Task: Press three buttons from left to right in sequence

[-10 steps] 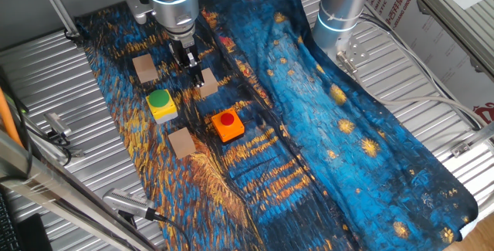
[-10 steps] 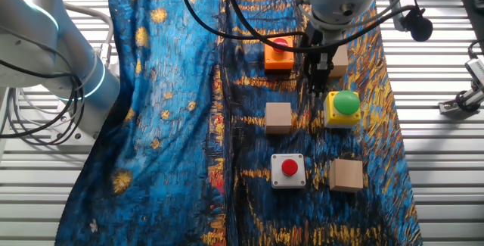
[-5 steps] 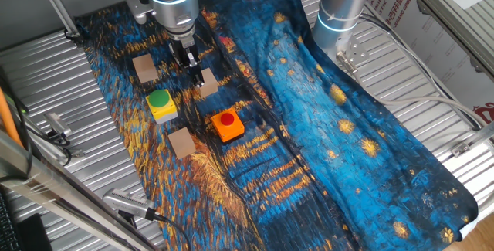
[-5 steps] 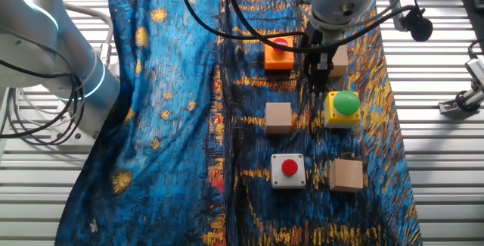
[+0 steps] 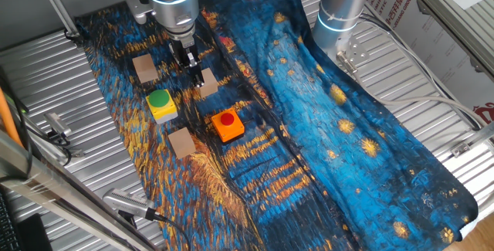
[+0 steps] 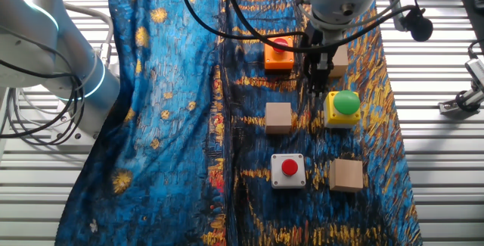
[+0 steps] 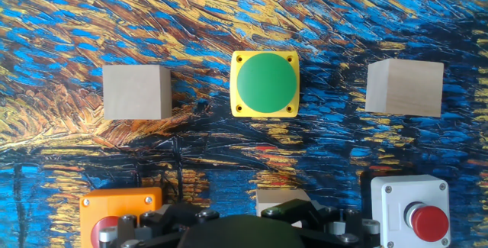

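Three buttons on a blue-and-gold painted cloth (image 6: 166,125) over a ribbed metal table (image 5: 432,73): green-capped yellow button (image 6: 343,107), red-capped orange button (image 6: 279,54), red-capped white button (image 6: 288,169). Interspersed with three plain wooden cubes: one (image 6: 278,117) between orange and white buttons, one (image 6: 346,175) just beside the white button, one (image 6: 337,60) partly hidden behind the gripper. Gripper (image 6: 318,79) poised above the cloth, in the gap between orange and white buttons, fingers pointing down, touching neither button. Claw state: open. Hand view: green button (image 7: 264,84) centred in the upper half, flanked by cubes left (image 7: 136,91) and right (image 7: 403,87); orange button (image 7: 120,210) at lower left, white button (image 7: 410,208) at lower right, third cube (image 7: 284,199) partly hidden by the gripper body at the bottom edge. One fixed view: green button (image 5: 161,104) nearest the camera-left edge of the cloth, orange button (image 5: 228,125) to its right, gripper (image 5: 188,60) behind both, white button hidden behind the arm. Second arm base (image 5: 340,11) standing at the far side of the cloth.
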You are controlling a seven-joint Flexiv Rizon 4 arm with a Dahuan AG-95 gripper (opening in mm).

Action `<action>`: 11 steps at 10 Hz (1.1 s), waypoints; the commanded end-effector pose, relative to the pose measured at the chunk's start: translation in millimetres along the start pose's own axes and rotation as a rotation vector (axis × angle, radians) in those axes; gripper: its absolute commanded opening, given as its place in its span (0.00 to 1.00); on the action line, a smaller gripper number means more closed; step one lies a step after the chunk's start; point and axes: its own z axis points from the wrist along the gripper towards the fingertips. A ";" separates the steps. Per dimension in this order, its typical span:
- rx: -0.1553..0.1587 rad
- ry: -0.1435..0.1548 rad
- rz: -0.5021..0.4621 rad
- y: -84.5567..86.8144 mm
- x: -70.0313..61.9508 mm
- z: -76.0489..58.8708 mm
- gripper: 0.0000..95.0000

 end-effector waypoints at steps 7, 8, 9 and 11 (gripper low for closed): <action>0.166 -0.036 -0.290 -80.1 -11.5 -33.1 0.00; 0.165 -0.019 -0.322 -98.2 -13.9 -36.0 0.00; 0.165 -0.015 -0.344 -111.4 -13.7 -34.4 0.00; 0.161 -0.014 -0.372 -132.3 -8.2 -24.6 0.00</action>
